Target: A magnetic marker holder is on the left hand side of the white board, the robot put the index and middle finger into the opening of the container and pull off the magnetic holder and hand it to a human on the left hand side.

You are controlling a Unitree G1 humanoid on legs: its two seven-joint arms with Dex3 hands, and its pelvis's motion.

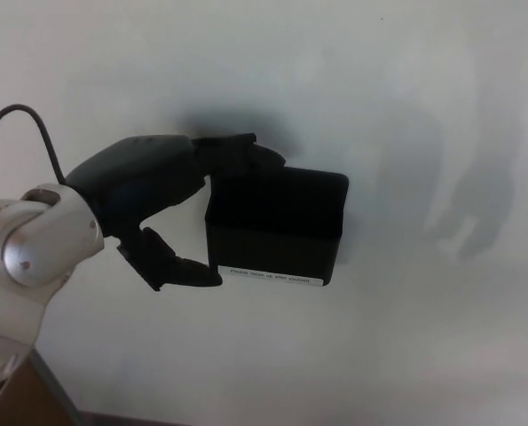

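We have our left black 3-fingered hand point(161, 200) up against the white glossy whiteboard point(405, 98), working at the black rectangular magnetic marker holder point(275, 226) that sits flat on the board. The 2 upper fingers point(241, 153) lie over the holder's top left corner, at the rim of its opening; how far they reach inside we cannot tell, since black on black hides the edge. The thumb point(179, 266) presses toward the lower left side of the box, touching or just beside it. So the hand is closing around the holder's left end, pinching it between fingers and thumb, but a firm grasp is not yet certain. Our right hand does not show.

What could go wrong, in our judgement: if the fingers only rest on the rim and are not hooked into the opening, the pull may slip off and leave the holder stuck. A pull from 1 corner alone may also pivot the box on the board, or let it snap free and drop before the person on our left gets it.

The holder's long axis runs left to right across the board. Its opening faces upward, and the white label strip point(271, 277) runs along its bottom edge.
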